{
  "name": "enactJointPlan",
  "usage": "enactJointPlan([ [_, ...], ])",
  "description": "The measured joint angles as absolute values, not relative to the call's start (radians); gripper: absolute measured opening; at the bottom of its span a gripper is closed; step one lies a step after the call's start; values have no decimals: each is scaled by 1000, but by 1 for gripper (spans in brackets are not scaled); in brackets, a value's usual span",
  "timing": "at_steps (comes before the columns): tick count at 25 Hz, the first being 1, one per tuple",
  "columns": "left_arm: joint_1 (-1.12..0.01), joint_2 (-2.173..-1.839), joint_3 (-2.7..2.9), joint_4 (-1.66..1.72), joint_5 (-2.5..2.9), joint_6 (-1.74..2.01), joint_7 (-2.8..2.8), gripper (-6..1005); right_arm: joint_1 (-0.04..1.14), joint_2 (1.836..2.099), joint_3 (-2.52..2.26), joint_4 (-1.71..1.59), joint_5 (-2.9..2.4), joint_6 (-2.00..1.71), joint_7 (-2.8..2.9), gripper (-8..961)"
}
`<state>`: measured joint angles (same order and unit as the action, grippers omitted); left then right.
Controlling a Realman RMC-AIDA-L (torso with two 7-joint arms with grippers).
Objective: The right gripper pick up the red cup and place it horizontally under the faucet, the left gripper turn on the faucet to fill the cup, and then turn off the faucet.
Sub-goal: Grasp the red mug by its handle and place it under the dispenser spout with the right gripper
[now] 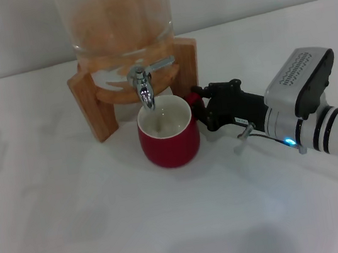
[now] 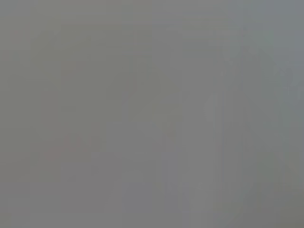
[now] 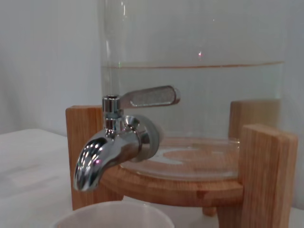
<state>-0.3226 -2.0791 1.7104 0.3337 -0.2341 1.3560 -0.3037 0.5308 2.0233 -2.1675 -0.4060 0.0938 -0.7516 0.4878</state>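
The red cup [image 1: 170, 140] stands upright on the white table, its white inside open to the top, directly below the spout of the chrome faucet [image 1: 144, 90]. No stream runs from the spout. The faucet's thin lever [image 3: 153, 96] lies sideways. My right gripper [image 1: 201, 106] reaches in from the right and is shut on the cup's red handle [image 1: 192, 100]. In the right wrist view the faucet [image 3: 110, 151] is close up and the cup's rim [image 3: 112, 215] shows just under it. The left gripper is out of view; the left wrist view is plain grey.
The glass dispenser [image 1: 120, 19] holds clear liquid and sits in a wooden stand [image 1: 93, 106] at the back of the white table [image 1: 76, 229]. My right arm [image 1: 320, 116] stretches across the right side.
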Motion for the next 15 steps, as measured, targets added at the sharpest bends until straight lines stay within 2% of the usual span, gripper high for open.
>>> enactJointPlan([
  [15, -323, -2080, 1710, 335, -233, 1356, -304, 879, 531, 2023, -2175, -407, 89, -747, 488, 235],
])
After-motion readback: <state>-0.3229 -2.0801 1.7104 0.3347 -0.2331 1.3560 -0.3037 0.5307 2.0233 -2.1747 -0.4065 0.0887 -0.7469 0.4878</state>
